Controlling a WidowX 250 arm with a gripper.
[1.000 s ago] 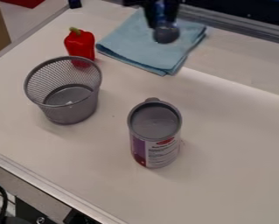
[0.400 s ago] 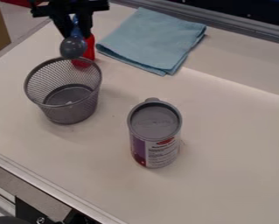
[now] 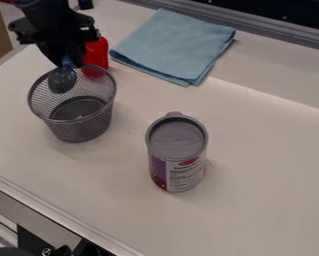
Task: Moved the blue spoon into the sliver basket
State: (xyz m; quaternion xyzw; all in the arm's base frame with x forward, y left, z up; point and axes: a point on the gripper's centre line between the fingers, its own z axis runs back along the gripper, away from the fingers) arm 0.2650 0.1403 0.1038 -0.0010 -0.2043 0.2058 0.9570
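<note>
Black two-finger gripper (image 3: 67, 62), at upper left: pinched on the handle of a blue spoon with a dark, rounded bowl (image 3: 62, 80), fingers to either side of it. The spoon hangs bowl down, against the far part of the opening of a silver wire-mesh basket (image 3: 82, 130). Whether the bowl has passed below the rim cannot be determined from this angle.

Step in hand, as judged: placing the spoon; release outstanding. Recommended practice: bring the bowl slightly toward the middle of the opening, clear of the far rim, then lower straight down until the bowl is near the basket floor. Open only then, and gently, so that the handle settles against the mesh. Lift vertically. A finger catching the rim could tip the basket, which is likely light.

Surroundings: a red pepper (image 3: 97, 51) lies just behind the basket, and should be given clearance. A folded light-blue cloth (image 3: 173, 46) and an upright, grey-lidded cylindrical can (image 3: 180, 175) occupy the white tabletop (image 3: 262, 195), apart from the basket.
</note>
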